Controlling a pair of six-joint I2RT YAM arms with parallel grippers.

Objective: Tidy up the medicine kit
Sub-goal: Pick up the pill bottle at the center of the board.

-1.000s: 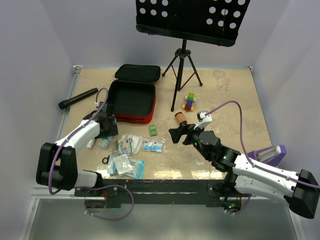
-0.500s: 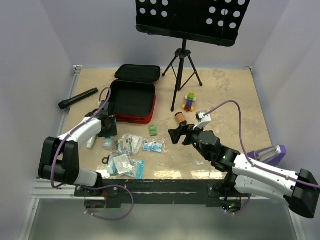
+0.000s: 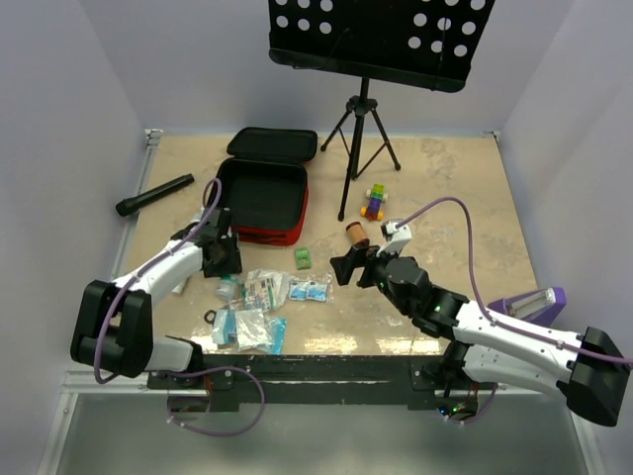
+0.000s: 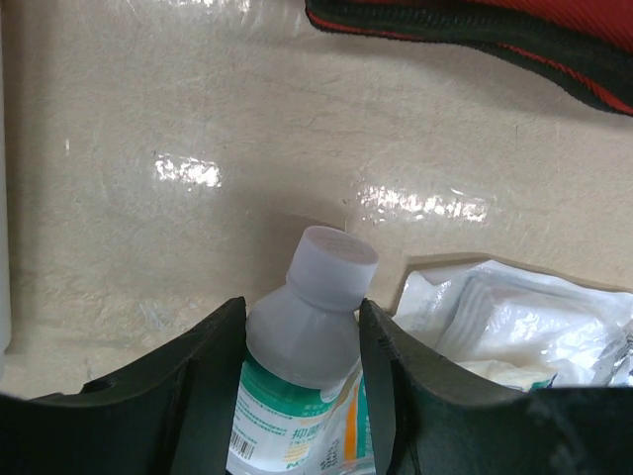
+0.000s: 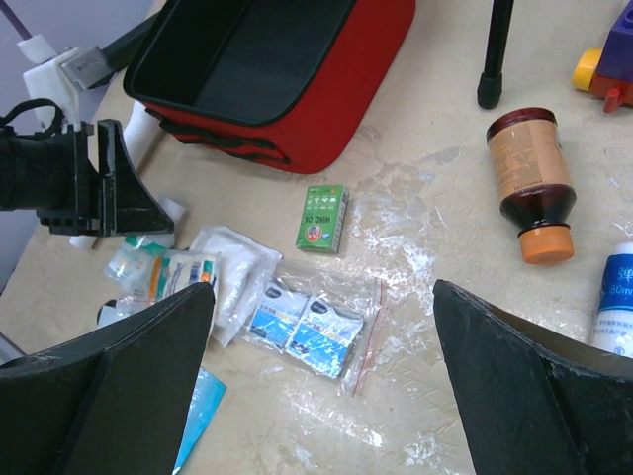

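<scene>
Left hand (image 4: pixel 300 319) shifted right, grasping bottle (image 4: pixel 324 265); right hand (image 5: pixel 324 297) released; beige tabletop (image 3: pixel 445 188), lilac walls (image 3: pixel 59 99).

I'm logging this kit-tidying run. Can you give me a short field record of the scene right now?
case: open, lid folded back, nothing seen inside
left gripper: closed on clear bottle, just in front of case
right gripper: open, empty, raised right of packets
outside case: packets, green box, brown bottle
flashlight: lying left of case
</scene>
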